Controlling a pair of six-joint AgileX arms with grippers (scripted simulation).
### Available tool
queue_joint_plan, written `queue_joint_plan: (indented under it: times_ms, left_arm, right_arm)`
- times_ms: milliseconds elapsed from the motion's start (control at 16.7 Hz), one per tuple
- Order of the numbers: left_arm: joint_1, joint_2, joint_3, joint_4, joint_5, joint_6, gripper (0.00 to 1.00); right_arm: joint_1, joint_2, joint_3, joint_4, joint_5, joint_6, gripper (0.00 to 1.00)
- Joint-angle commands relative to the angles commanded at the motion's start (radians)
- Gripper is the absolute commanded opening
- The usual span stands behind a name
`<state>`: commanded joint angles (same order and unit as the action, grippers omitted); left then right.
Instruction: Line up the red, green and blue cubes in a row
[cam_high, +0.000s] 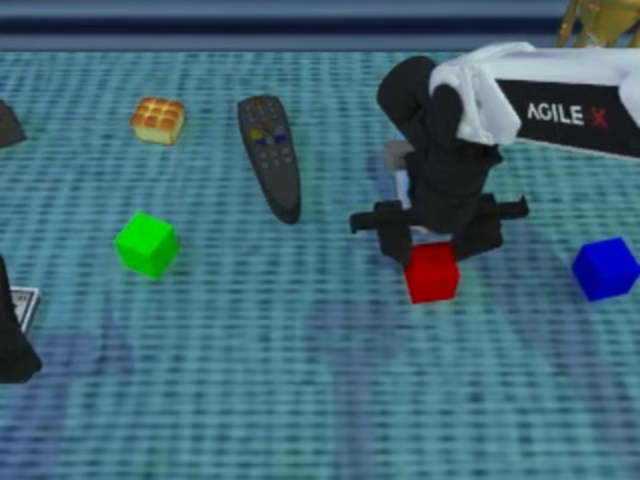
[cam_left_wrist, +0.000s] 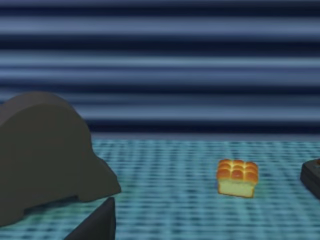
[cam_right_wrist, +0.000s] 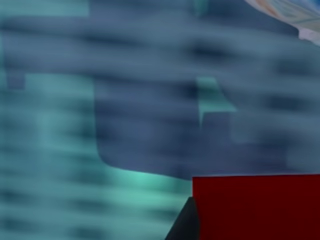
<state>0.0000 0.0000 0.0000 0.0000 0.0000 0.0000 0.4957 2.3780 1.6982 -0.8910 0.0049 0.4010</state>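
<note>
Top view showing the right gripper (cam_high: 437, 250) hanging over the red cube (cam_high: 432, 272) near the table's middle, fingers straddling it; closed on it or only around it, cannot tell. Handling the red cube, by the look of it. Green cube (cam_high: 147, 243) sitting well off to the left, blue cube (cam_high: 605, 268) to the right. Left gripper (cam_left_wrist: 60, 210) parking at the left edge. Next, likely: confirming the hold, then placing in line with the others.

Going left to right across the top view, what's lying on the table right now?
green cube → bread bun → remote control → red cube, with the right gripper at it → blue cube.
</note>
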Motion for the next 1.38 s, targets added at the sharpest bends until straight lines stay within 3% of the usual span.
queue_joint_plan:
  times_ms: [120,180,720,1140,1380]
  left_arm:
    - [0.0,0.0,0.0,0.0,0.0,0.0,1.0]
    - [0.0,0.0,0.0,0.0,0.0,0.0,1.0]
    - [0.0,0.0,0.0,0.0,0.0,0.0,1.0]
    - [0.0,0.0,0.0,0.0,0.0,0.0,1.0]
    - [0.0,0.0,0.0,0.0,0.0,0.0,1.0]
  right_arm:
    - [0.0,0.0,0.0,0.0,0.0,0.0,0.02]
    - [0.0,0.0,0.0,0.0,0.0,0.0,0.0]
    - [-0.004,-0.05,0.029,-0.001,-0.001,0.001,0.0]
    - [0.004,-0.109,0.167,-0.207,-0.001,0.001,0.0]
    - [0.005,-0.122,0.187,-0.232,-0.002,-0.001,0.0]
